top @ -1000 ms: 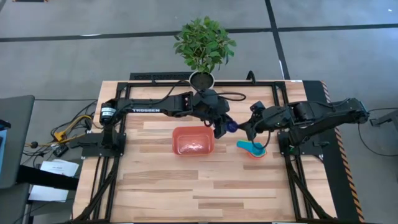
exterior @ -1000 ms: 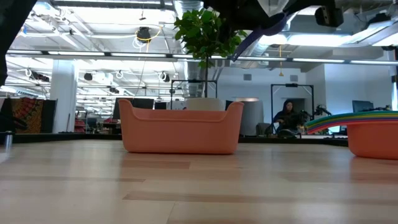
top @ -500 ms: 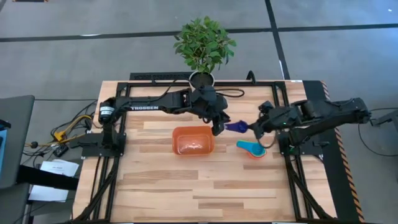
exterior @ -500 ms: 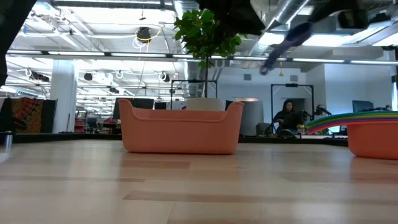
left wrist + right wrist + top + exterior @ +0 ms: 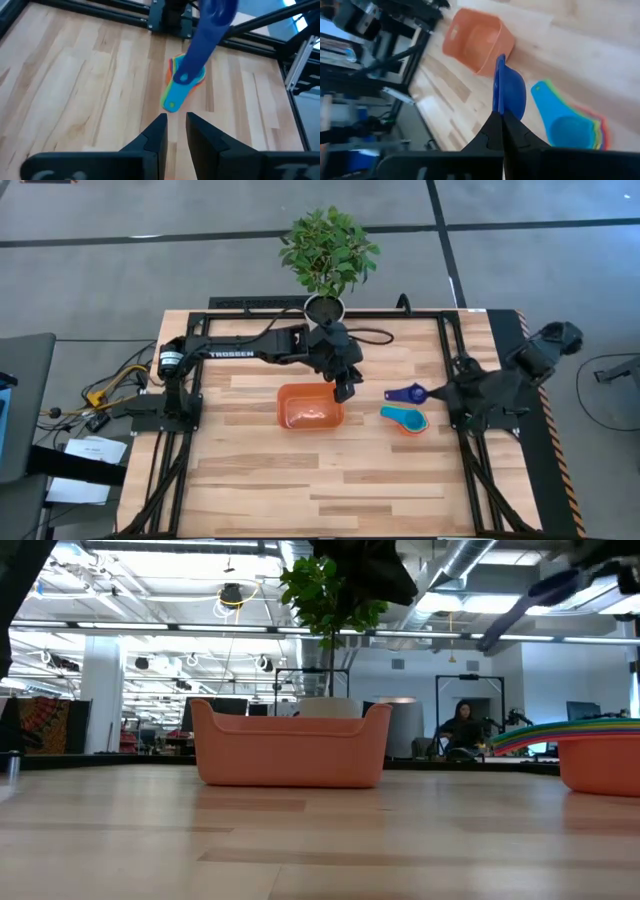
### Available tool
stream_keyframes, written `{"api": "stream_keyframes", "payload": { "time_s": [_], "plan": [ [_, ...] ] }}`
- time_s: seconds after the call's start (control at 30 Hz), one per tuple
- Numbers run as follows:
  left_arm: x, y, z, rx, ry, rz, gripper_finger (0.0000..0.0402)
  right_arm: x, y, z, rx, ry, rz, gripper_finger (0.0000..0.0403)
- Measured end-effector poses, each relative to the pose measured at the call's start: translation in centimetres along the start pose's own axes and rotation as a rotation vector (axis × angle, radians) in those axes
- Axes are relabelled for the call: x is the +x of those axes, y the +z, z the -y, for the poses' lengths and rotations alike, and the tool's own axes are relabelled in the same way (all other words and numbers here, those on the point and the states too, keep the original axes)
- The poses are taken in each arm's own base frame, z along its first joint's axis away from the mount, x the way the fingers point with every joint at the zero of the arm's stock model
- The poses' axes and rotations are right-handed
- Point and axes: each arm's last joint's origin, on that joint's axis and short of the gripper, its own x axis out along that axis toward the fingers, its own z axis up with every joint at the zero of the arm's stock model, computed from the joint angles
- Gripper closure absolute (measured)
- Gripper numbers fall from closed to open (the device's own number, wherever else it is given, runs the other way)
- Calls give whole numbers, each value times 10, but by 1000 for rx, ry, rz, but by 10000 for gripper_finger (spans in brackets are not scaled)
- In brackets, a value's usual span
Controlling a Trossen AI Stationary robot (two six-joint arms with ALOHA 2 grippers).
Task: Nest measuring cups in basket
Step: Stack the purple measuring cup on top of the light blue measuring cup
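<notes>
The dark blue measuring cup (image 5: 407,393) is in the air between the basket and the table's right edge, in my right gripper (image 5: 436,392), which is shut on it. It also shows in the left wrist view (image 5: 210,35) and the low view (image 5: 540,595). The other cups sit nested in a rainbow stack (image 5: 405,420), light blue on top, open side up on the table (image 5: 598,760). The orange basket (image 5: 310,407) stands left of the stack. My left gripper (image 5: 345,388) hovers over the basket's right rim. It is slightly open (image 5: 176,127) and holds nothing. My right gripper pinches the dark blue cup at its bowl end (image 5: 501,111) between the two fingers, slanting down from the table's right side. The handle (image 5: 186,75) sticks out away from the fingers toward the left gripper. The cup is lifted clear, above the stack.
A potted plant (image 5: 327,250) stands at the table's far edge behind the basket. Black frame rails (image 5: 455,360) run along the table's sides. Bare wood (image 5: 320,490) fills the near half of the table. A person (image 5: 462,730) sits far off in the room.
The dark blue cup, first beside the left gripper at the basket's right rim, has come away from it and moved toward the table's right edge with my right gripper. The right arm has drawn well back to the right. The left gripper has stayed over the basket's rim.
</notes>
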Motion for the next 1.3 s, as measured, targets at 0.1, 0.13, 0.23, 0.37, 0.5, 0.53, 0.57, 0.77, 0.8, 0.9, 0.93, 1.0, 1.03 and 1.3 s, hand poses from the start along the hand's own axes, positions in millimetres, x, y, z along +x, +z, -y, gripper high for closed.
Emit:
{"api": "stream_keyframes", "payload": {
  "time_s": [0.1,0.13,0.23,0.37,0.5,0.53,0.57,0.77,0.8,0.9,0.93,1.0,1.03,1.3],
  "plan": [
    [0,0,0,0,0,-3,344,11,-15,22,53,46,-39,400],
    [0,0,0,-1,1,-3,344,16,-21,29,66,62,-51,400],
    [0,0,-1,-2,2,-4,344,29,-35,47,97,122,-64,400],
    [0,-1,0,-5,1,-6,344,41,-49,68,113,158,-78,400],
    [0,-1,0,-18,2,-7,344,47,-54,83,143,190,-30,400],
    [0,-1,0,-23,2,-7,344,46,-54,83,148,213,-12,400],
    [0,-1,-1,-25,3,-8,344,46,-54,83,152,241,14,400],
    [15,-8,0,-11,-9,-16,343,38,-50,82,129,374,123,400],
    [17,-11,0,-26,-20,-39,340,37,-49,82,122,385,136,400],
    [23,-11,2,-68,-123,-34,319,33,-47,81,92,420,164,400],
    [23,-11,3,-83,-165,-44,309,32,-46,80,82,430,172,400],
    [24,-9,5,-102,-238,-29,286,31,-46,79,56,442,193,400],
    [24,-7,6,-107,-258,-10,272,30,-46,79,41,447,199,400],
    [23,-1,1,-158,-339,19,164,23,-43,70,-52,499,246,400]
  ]
}}
